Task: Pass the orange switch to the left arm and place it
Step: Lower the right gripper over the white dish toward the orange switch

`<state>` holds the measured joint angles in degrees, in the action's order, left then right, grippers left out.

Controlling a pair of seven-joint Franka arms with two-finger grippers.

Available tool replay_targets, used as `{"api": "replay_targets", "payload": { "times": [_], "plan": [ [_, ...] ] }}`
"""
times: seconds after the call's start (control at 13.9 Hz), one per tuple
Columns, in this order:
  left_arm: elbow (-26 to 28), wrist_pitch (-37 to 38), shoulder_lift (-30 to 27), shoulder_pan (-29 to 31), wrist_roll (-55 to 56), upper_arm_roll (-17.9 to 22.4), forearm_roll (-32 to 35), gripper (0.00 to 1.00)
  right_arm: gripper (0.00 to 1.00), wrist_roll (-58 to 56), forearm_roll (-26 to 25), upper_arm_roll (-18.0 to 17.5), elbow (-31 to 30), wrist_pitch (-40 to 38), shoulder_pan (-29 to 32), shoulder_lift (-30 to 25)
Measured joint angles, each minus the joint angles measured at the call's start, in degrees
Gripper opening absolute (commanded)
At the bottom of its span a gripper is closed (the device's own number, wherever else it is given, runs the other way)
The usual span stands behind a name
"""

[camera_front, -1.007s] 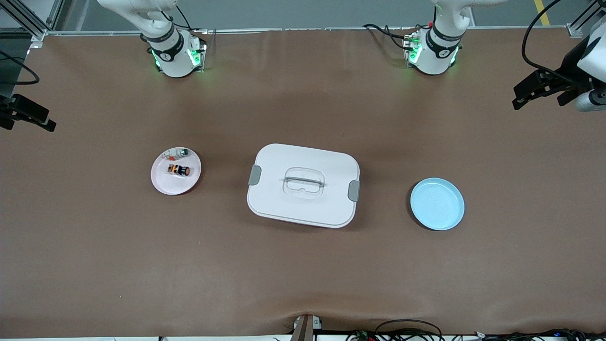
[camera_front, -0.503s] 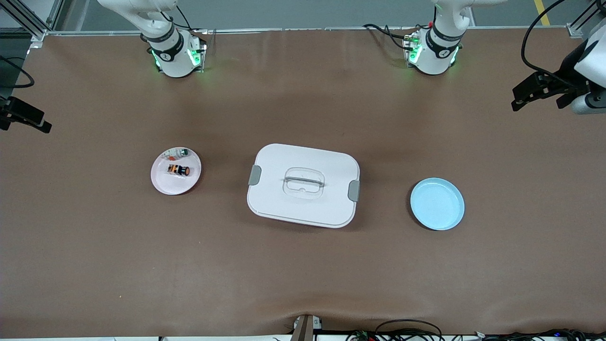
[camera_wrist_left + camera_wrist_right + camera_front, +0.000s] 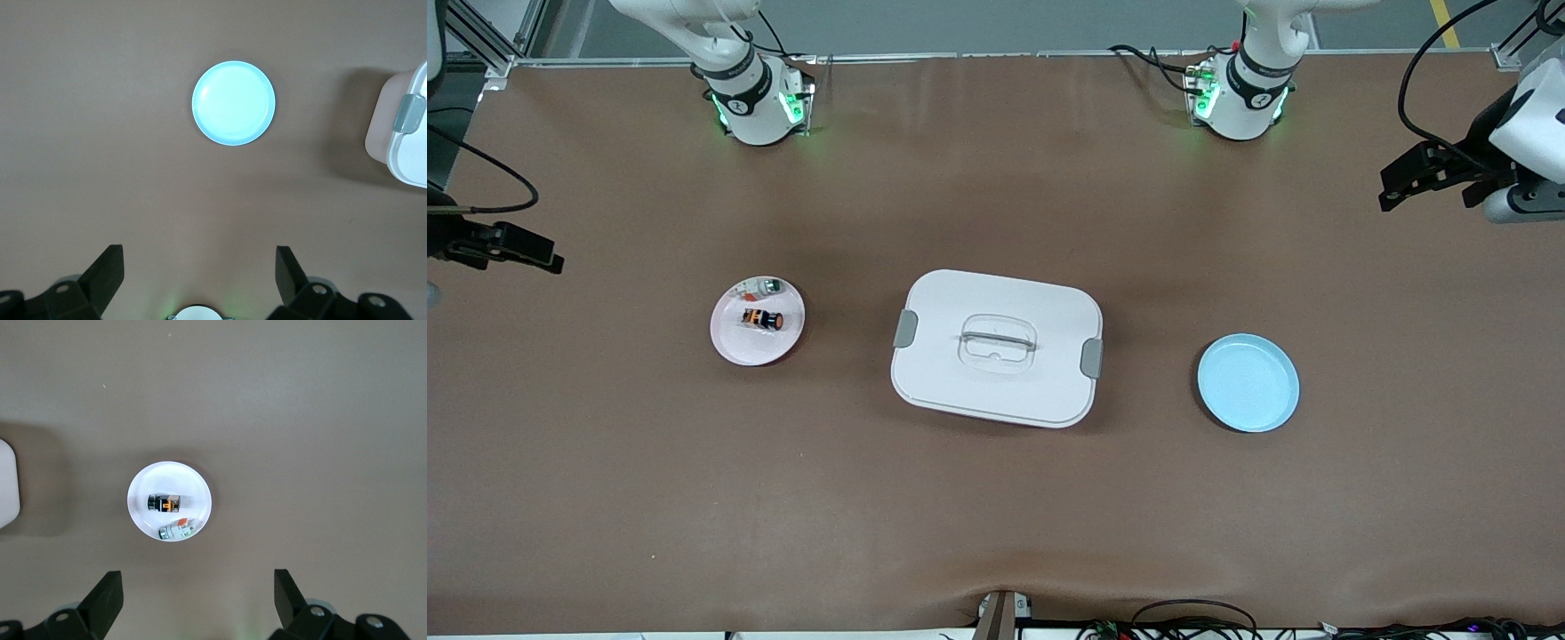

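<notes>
The orange switch (image 3: 762,318) lies on a small white plate (image 3: 734,342) toward the right arm's end of the table; the right wrist view shows the orange switch (image 3: 165,502) on that plate (image 3: 140,487) too. The white box (image 3: 996,391) stands mid-table between the two plates. My right gripper (image 3: 534,253) hangs open and empty over the table's edge at its own end, well apart from the plate; its fingers (image 3: 107,593) stand wide around my right gripper (image 3: 197,581). My left gripper (image 3: 1427,191) hovers open and empty over the other end, seen as my left gripper (image 3: 199,260).
A whitish-clear part (image 3: 765,286) shares the white plate with the switch. A light blue plate (image 3: 1248,382) sits bare toward the left arm's end, also seen as the blue plate (image 3: 233,103). The box corner (image 3: 407,127) with a grey clip shows nearby.
The right gripper has come farther in over the table toward the white plate. The left gripper has shifted slightly inward. Both stay open; nothing on the table moved.
</notes>
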<state>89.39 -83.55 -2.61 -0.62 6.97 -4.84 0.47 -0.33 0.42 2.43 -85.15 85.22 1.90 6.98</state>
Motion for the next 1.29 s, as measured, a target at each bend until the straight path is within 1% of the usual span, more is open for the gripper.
{"api": "replay_targets", "payload": {
  "times": [0.36,0.5,0.79,1.08,1.22,1.29],
  "plan": [
    [0.9,0.0,0.0,0.0,0.0,-0.8,1.1,1.00,1.00,0.0,0.4,0.1,-0.6,-0.9,0.0,1.6],
    [1.2,0.0,0.0,0.0,0.0,-0.8,1.2,1.00,1.00,0.1,1.7,0.0,-2.8,1.6,-0.2,2.0],
    [2.8,-1.6,0.0,0.0,0.0,-0.8,1.2,1.00,1.00,0.1,4.2,-0.2,-13.9,15.0,-0.8,3.1],
    [5.5,-5.1,0.1,0.2,0.0,-0.8,1.2,1.00,1.00,0.3,4.8,-0.3,-24.2,28.3,-2.5,4.1],
    [6.5,-6.6,0.1,0.2,0.0,-0.8,1.2,1.00,1.00,2.4,5.0,-0.3,-28.9,34.0,-2.7,5.1],
    [7.0,-7.2,0.1,0.2,0.0,-0.8,1.2,1.00,1.00,4.1,5.2,-0.3,-30.4,35.6,-3.0,5.9]
  ]
}}
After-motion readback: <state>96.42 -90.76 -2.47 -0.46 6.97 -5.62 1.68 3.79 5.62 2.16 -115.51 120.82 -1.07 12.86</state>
